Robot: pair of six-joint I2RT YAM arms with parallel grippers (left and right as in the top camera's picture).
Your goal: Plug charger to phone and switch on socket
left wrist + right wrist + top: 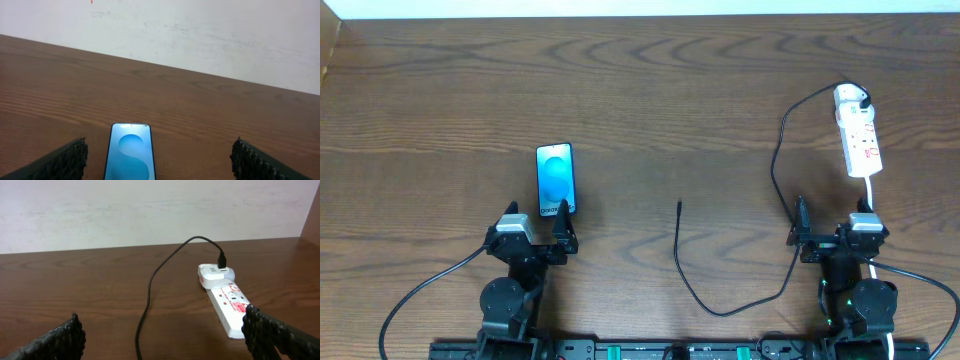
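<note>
One dark wood-grain table, pale wall behind, phone lying flat

The left black two-finger gripper sits at the lower left of the overhead frame, jaws spread wide and empty. The right black two-finger gripper sits at the lower right, equally wide and empty. Both arms are folded low at the bottom edge, fingers pointing up-frame.

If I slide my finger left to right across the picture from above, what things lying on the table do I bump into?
The phone → the loose tip of the charger → the socket.
</note>
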